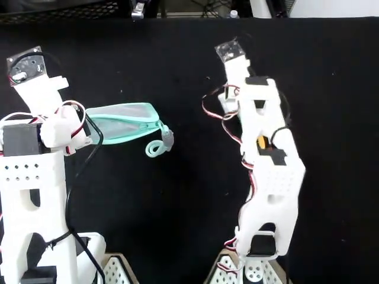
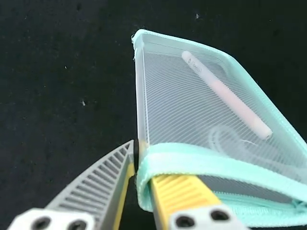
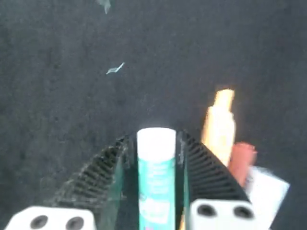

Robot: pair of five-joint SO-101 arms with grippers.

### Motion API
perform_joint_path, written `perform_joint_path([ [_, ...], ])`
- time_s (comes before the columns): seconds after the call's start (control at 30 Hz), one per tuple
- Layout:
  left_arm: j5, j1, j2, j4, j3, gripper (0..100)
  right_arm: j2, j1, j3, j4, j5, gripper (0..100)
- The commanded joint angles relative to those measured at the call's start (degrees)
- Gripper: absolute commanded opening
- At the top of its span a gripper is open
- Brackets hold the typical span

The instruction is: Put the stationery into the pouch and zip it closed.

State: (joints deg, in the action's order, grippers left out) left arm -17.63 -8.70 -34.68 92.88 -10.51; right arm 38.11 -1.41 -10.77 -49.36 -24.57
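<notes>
The mint-green mesh pouch (image 1: 126, 122) hangs off the table at the left, and my left gripper (image 2: 137, 149) is shut on its zipper-edge corner. Through the mesh of the pouch (image 2: 192, 110) I see a pale pink pen (image 2: 225, 93) and a faint clear looped item (image 2: 230, 141). A cord loop (image 1: 155, 148) dangles from the pouch's right end. My right gripper (image 3: 156, 136) is part open around a white-capped teal tube (image 3: 156, 167) above the black table. Beside that tube lie an orange marker (image 3: 219, 125), a red piece (image 3: 241, 160) and a white item (image 3: 265, 189).
The table is covered in black cloth (image 1: 331, 89). The right arm (image 1: 266, 165) stretches up the middle right of the table, the left arm (image 1: 35, 171) along the left edge. Small scraps (image 3: 114, 70) lie on the cloth beyond the right gripper.
</notes>
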Motion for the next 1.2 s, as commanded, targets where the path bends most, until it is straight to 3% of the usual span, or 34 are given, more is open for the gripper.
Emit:
perform_joint_path([
  [0.0,0.5,-0.3,0.0,0.4,2.1,3,1.5,-0.4,-4.6,-1.2,-1.0,15.5],
  [0.13,0.5,-0.3,0.0,0.4,2.1,3,4.1,-0.2,-9.5,-7.1,-4.7,14.3],
  [0.27,0.5,-0.3,0.0,0.4,2.1,3,4.4,-0.7,-14.4,-12.2,-4.7,0.8],
  [0.57,0.5,-0.3,0.0,0.4,2.1,3,-0.5,0.3,-15.6,-25.5,-2.5,1.2],
  [0.73,0.5,-0.4,0.0,0.4,2.1,3,-15.5,1.9,-1.3,-22.3,-1.1,1.2],
  [1.03,0.6,-0.4,0.0,0.4,2.1,3,-55.3,7.2,42.9,-8.4,1.3,1.3],
  [1.17,0.6,-0.4,0.3,0.3,2.1,3,-60.9,7.3,53.5,-7.1,2.4,1.3],
])
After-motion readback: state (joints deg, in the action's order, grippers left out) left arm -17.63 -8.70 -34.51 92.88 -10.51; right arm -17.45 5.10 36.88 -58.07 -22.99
